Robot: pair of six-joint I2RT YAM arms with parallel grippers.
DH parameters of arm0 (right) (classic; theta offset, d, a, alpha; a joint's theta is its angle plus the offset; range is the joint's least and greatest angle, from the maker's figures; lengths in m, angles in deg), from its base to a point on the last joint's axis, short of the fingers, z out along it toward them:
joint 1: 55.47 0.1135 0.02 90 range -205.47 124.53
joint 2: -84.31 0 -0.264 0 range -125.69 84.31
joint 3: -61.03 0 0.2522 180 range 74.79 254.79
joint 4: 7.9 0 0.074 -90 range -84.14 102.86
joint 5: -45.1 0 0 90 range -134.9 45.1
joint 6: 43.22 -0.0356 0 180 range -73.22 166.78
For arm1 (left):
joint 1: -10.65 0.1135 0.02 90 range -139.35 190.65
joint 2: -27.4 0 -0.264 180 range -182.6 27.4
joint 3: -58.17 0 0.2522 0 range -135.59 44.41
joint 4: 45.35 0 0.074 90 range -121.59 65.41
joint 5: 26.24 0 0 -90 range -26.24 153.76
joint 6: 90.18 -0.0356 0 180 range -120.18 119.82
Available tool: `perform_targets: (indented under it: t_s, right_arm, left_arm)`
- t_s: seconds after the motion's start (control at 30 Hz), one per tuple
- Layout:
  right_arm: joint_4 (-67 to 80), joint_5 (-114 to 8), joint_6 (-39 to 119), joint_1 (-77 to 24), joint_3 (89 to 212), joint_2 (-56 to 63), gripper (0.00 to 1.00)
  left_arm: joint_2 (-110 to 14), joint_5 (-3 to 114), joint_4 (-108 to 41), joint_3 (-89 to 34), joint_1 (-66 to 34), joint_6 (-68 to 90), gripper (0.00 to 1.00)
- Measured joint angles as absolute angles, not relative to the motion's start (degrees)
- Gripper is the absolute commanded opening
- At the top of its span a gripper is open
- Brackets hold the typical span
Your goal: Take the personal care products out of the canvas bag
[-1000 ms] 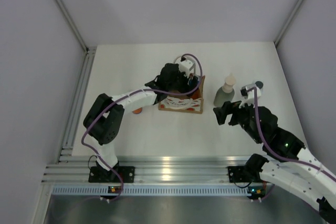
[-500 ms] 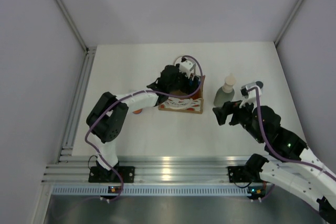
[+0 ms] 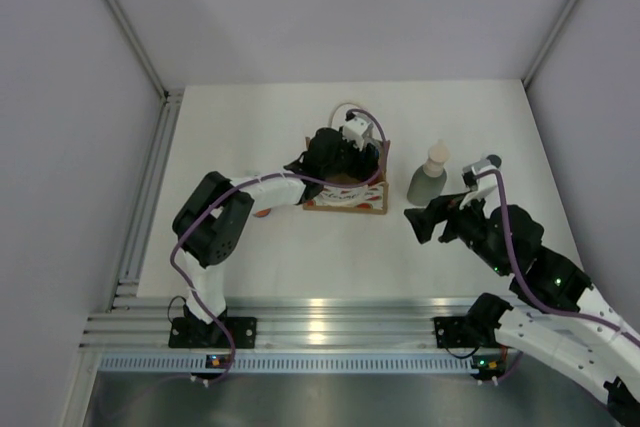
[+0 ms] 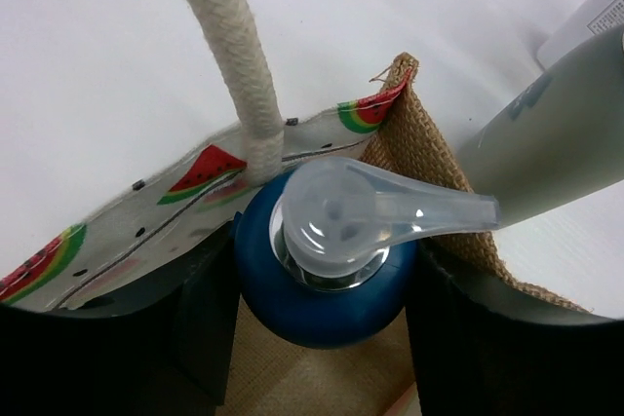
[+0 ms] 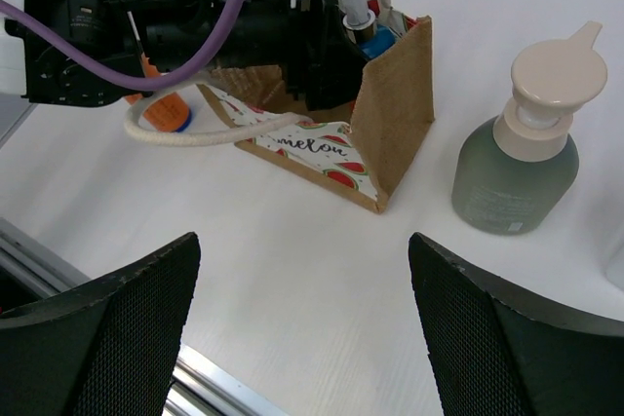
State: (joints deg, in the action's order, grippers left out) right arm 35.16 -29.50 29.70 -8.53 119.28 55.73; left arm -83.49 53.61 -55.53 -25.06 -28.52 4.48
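One pump bottle sits in canvas bag, left gripper clamping (right gripper spread).

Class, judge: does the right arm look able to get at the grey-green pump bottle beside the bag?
Probably yes. The grey-green pump bottle stands in the open, apart from the canvas bag. The right fingers are spread open near it, with nothing between.
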Motion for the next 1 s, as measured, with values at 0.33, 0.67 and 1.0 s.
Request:
perform_targets:
  t_s: [0.33,0.67,1.0]
  right_arm:
    - [35.27,-30.26,29.98,-8.53,119.54,56.61,0.85]
    - [35.27,-30.24,30.29,-8.53,119.54,56.61,0.85]
    - [35.29,-30.22,30.70,-8.53,119.54,58.03,0.85]
  left_arm:
    - [-83.49,54.55,-58.15,-23.77,-28.94,4.40,0.00]
    - [-81.19,61.87,-56.08,-22.64,-31.06,3.00,0.00]
    - [-78.00,65.39,-54.22,-22.46,-30.91,3.35,0.00]
